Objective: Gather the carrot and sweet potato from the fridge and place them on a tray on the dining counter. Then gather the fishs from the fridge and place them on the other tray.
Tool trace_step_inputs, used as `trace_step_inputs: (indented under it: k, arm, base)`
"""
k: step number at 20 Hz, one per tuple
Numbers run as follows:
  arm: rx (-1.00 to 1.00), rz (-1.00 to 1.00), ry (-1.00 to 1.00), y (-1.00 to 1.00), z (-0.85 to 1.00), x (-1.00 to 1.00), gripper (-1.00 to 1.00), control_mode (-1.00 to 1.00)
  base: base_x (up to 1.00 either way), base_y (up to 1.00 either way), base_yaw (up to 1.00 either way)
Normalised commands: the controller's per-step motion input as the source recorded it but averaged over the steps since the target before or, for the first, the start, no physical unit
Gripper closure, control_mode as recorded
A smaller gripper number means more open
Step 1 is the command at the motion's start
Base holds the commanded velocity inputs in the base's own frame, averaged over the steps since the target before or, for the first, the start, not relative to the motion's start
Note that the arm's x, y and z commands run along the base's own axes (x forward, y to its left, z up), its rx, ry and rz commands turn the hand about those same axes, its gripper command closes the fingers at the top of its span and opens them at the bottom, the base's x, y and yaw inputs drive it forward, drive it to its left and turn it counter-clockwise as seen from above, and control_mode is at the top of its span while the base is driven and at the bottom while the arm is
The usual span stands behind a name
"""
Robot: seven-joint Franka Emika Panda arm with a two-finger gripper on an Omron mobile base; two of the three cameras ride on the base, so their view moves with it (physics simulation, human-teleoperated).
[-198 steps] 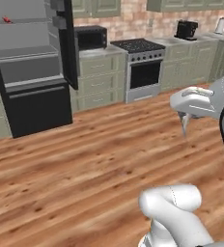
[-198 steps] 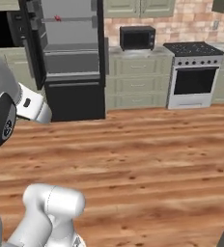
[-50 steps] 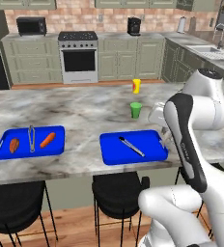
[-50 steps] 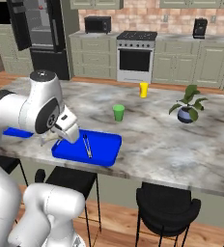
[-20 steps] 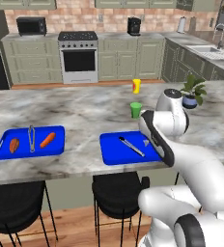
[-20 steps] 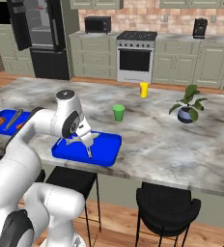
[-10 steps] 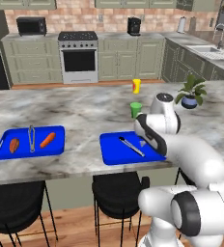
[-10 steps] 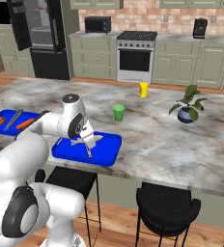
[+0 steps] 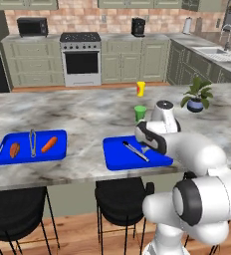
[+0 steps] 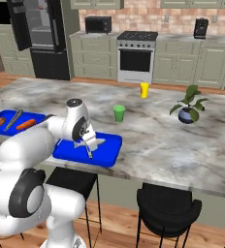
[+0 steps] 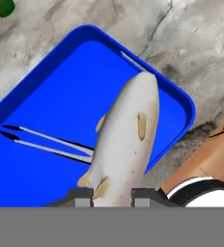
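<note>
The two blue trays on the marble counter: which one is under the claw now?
The right tray, near the green cup, which holds only tongs. The claw hangs over it, shut on the pale fish. The left tray holds the carrot and sweet potato.

text: none readable | labels: none | brands: none | numbers: none

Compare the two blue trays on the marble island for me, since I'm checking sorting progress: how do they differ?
The left tray holds the sweet potato, the carrot and tongs. The right tray holds only tongs; the pale fish hangs above it, gripped by the hand. The left tray lies away from the arm, the right one under the hand. Both are blue, rimmed, and sit near the island's front edge.
</note>
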Motion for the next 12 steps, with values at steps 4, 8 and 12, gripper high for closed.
trace_step_inputs:
  k: [4,8,12]
  arm:
    - [0.00,-0.02,0.00,0.00,-0.31,0.19,1.00,-1.00]
    - [0.00,-0.02,0.00,0.00,-0.29,0.21,1.00,-1.00]
    - [0.00,-0.02,0.00,0.00,-0.22,0.18,1.00,-1.00]
  base:
    - [0.00,0.00,0.00]
    - [0.00,0.00,0.00]
    - [0.00,0.00,0.00]
